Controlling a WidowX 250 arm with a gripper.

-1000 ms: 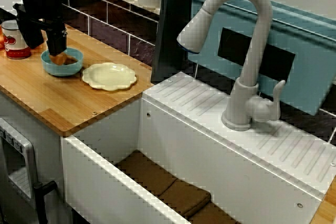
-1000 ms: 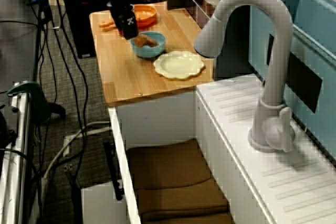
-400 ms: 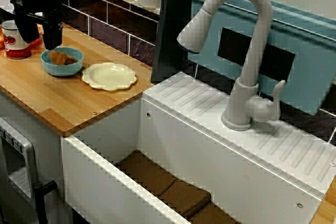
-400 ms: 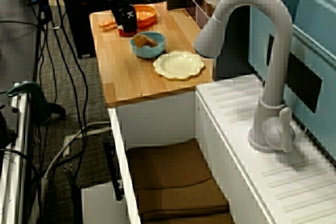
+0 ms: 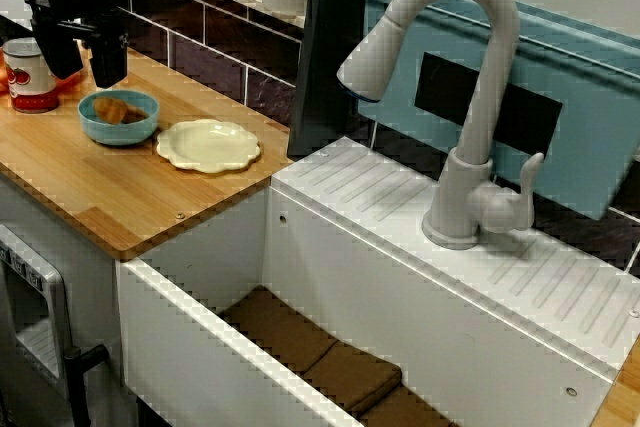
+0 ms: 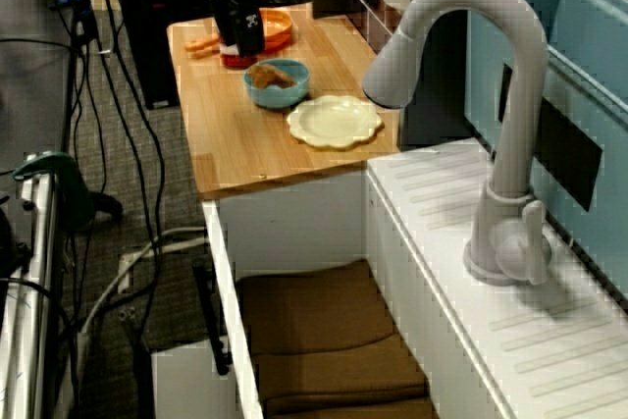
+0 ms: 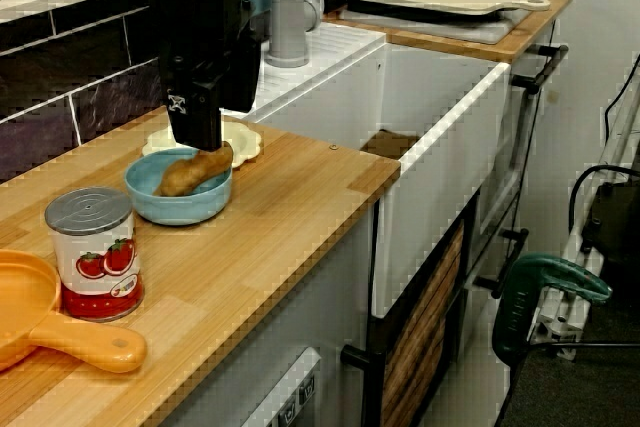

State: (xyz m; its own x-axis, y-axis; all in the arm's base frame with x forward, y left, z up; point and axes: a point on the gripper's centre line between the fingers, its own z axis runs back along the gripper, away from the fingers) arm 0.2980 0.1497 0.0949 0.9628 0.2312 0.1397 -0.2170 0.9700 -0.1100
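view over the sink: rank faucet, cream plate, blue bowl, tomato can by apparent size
1. faucet, though nearest the camera
2. cream plate
3. blue bowl and tomato can look about alike

dark tiled wall (image 5: 215,42), wooden counter (image 5: 90,182)

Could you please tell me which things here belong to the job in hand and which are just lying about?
In hand:
gripper, open, above the bowl
blue bowl
brown food piece lying in it

Lying about:
cream plate
tomato can
orange pan
faucet
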